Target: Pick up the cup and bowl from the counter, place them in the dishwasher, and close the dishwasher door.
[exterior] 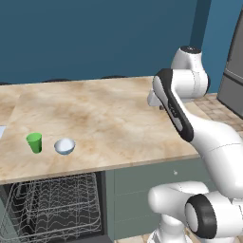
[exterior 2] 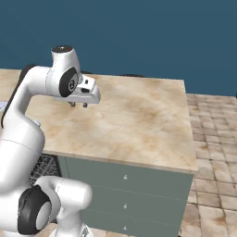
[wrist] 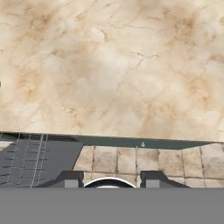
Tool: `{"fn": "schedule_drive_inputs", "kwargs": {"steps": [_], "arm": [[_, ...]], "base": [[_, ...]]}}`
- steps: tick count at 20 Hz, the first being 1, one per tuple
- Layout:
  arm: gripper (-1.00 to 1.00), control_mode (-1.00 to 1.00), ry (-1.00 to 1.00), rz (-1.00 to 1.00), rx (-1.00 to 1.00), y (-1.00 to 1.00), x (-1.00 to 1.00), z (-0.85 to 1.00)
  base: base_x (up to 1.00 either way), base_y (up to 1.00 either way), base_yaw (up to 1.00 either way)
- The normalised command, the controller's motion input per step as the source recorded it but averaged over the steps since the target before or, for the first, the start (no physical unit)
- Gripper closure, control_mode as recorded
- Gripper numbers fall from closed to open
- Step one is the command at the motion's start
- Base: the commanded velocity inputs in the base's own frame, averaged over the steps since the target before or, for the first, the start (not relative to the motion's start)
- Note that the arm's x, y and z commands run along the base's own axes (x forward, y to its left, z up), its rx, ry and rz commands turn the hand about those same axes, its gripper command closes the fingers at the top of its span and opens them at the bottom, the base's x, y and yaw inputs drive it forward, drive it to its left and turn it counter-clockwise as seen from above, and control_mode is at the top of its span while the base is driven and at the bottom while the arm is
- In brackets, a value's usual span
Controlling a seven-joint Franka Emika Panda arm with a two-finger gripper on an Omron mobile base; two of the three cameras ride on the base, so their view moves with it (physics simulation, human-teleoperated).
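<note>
Cup: bright green, upright on the desk, near its front edge at the left side of the left base view. Bowl: pale blue-white, upright, just beside the cup on its right, a small gap between them. Both sit directly above the open dishwasher.

Dishwasher: dark cavity under the desk edge, silver wire rack showing. Hand view shows a dark slab with rack wires at lower left, below the desk edge; cannot tell door from rack there. Grey-green cabinet fronts with small knobs to the right of the dishwasher. Tan tile floor beyond the desk's right end.

Gripper: hanging above the desk's middle, well apart from cup and bowl, pointing down at bare marbled stone. Fingers stand apart with nothing between them; two short dark tips seen under the white hand in the right base view, not touching the desk.

Dark blue wall behind the desk. A grey appliance at the far right of the left base view.
</note>
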Motion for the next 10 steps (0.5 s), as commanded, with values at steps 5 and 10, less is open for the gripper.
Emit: {"fn": "schedule_drive_inputs", "kwargs": {"steps": [5,10], "arm": [[-1.0,-1.0,0.0,0.0,0.0,0.04,0.0,-0.09],[-1.0,-1.0,0.0,0.0,0.0,0.24,0.0,-0.3]], "base": [[0.0,0.0,0.0],[0.0,0.0,0.0]]}}
